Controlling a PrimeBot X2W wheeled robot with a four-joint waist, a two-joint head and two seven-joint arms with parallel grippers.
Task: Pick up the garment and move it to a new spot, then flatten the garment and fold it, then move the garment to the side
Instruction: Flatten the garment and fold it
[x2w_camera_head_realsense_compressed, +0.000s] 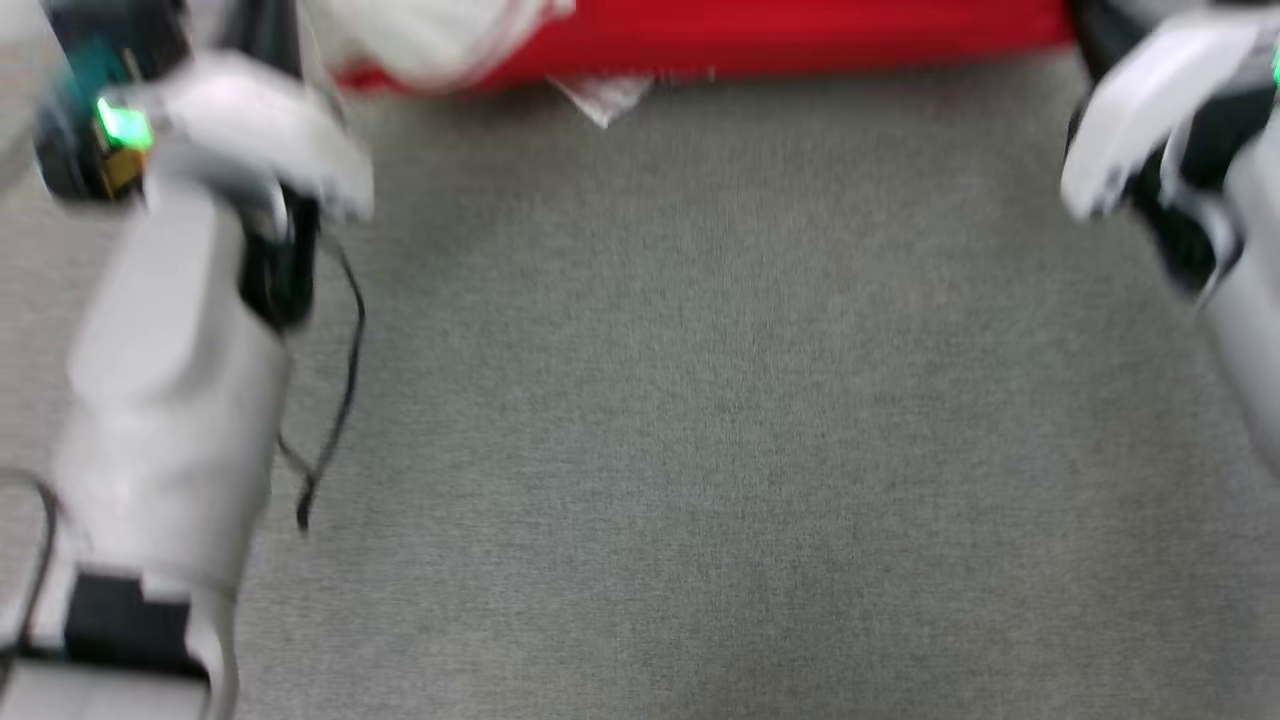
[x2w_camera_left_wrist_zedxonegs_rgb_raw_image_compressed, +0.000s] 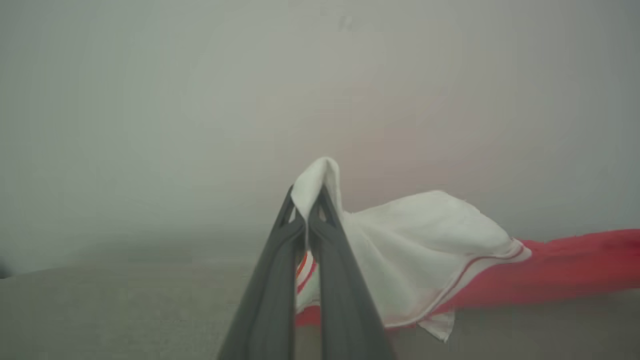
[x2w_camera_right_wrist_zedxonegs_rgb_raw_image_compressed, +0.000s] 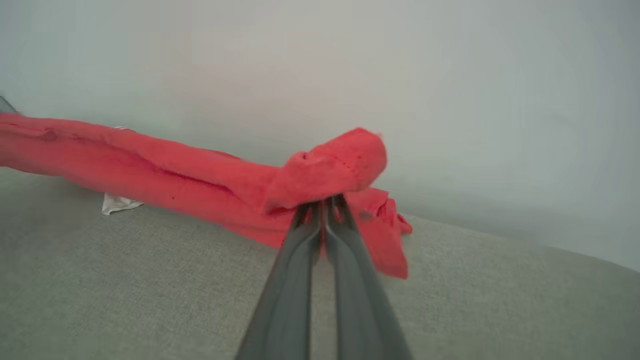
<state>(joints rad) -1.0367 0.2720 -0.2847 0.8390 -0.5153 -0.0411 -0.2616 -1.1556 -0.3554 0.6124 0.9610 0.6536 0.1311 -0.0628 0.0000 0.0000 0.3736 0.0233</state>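
Note:
The garment (x2w_camera_head_realsense_compressed: 780, 35), bright red with a white sleeve, stretches along the far edge of the grey cloth surface in the head view. In the left wrist view my left gripper (x2w_camera_left_wrist_zedxonegs_rgb_raw_image_compressed: 306, 200) is shut on the white sleeve (x2w_camera_left_wrist_zedxonegs_rgb_raw_image_compressed: 415, 240), a fold of it standing up between the fingertips, with striped trim below. In the right wrist view my right gripper (x2w_camera_right_wrist_zedxonegs_rgb_raw_image_compressed: 324, 201) is shut on a bunched red corner of the garment (x2w_camera_right_wrist_zedxonegs_rgb_raw_image_compressed: 330, 167), and the rest runs off to the left. Both pale forearms (x2w_camera_head_realsense_compressed: 180, 350) frame the head view, blurred.
Grey woven cloth (x2w_camera_head_realsense_compressed: 700, 420) covers the whole work surface before me. A loose black cable (x2w_camera_head_realsense_compressed: 335, 400) hangs beside the left forearm. A small white tag (x2w_camera_head_realsense_compressed: 603, 95) sticks out under the garment's near edge. A plain pale wall stands behind.

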